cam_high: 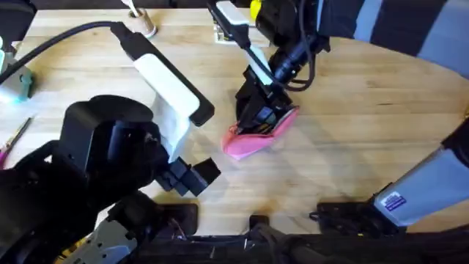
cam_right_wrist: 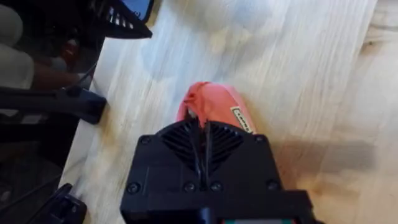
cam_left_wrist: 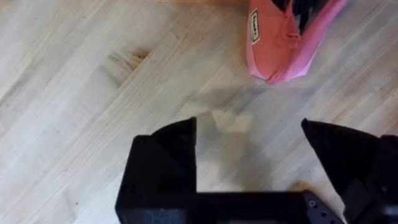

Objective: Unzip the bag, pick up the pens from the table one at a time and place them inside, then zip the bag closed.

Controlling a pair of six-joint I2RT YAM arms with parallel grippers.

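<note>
Near the middle of the tabletop stands the bag, a soft pink pouch resting upright on the light wood. My right claw is down on top of it, the black fingers pressed close together with hardly a gap between them, pinching the bag's upper edge. From the right wrist camera I see those fingers meeting right over the bag, with the pink fabric bunched up just past them and a small label on its side. Whether they grip the zipper pull or just fabric, I cannot tell.

My left claw hovers over bare wood just beside the bag, fingers spread wide with nothing between them. In its wrist view the bag sits a little beyond the fingertips, not touching them. From overhead, the left arm looms large and dark at the lower left, its claw near the bag's narrow end.
</note>
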